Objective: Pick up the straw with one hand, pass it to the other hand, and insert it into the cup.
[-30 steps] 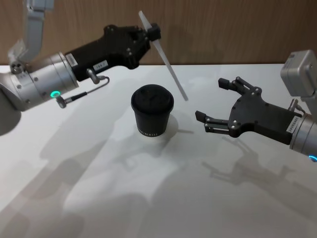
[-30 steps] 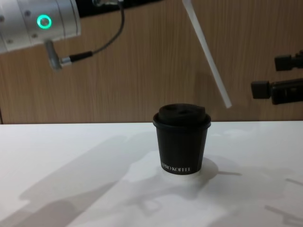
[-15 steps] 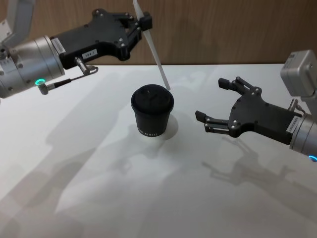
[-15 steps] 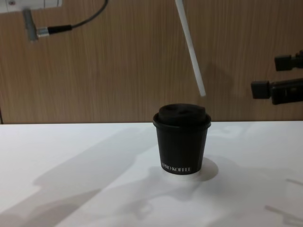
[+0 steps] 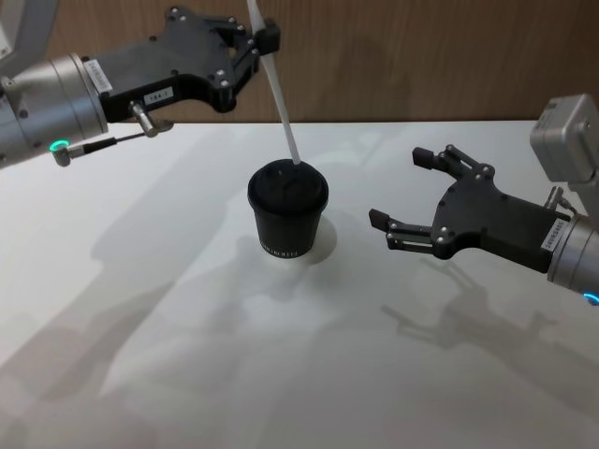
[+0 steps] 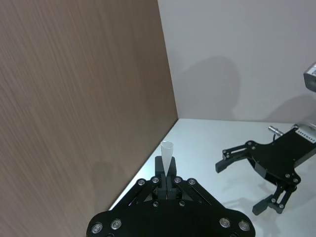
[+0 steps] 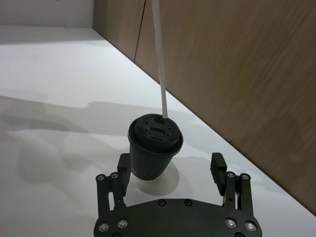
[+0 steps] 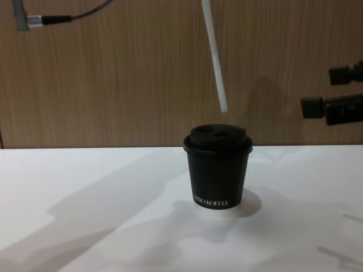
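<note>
My left gripper (image 5: 266,41) hangs above and behind the cup, shut on the upper part of the white straw (image 5: 279,97). The straw (image 8: 214,56) stands almost upright, leaning slightly, its lower end a short gap above the lid. The black cup (image 5: 287,210) with its domed lid stands upright mid-table; the chest view shows the cup (image 8: 218,168) from the side. To the cup's right my right gripper (image 5: 400,188) waits open with nothing in it. Its wrist view shows the cup (image 7: 155,149) ahead of the right gripper (image 7: 170,162) and the straw (image 7: 159,64) above the lid. In the left wrist view the straw (image 6: 167,152) sticks out of the left gripper (image 6: 166,180).
The white table (image 5: 187,355) is bare around the cup. A wooden wall (image 5: 421,56) closes the back. A black cable (image 5: 108,143) loops under my left wrist. My right gripper's fingertips (image 8: 332,109) enter at the chest view's right edge.
My left gripper drew back to the left and rose, swinging the straw more upright. The straw's lower end moved left until it hung over the lid. The right arm stayed still.
</note>
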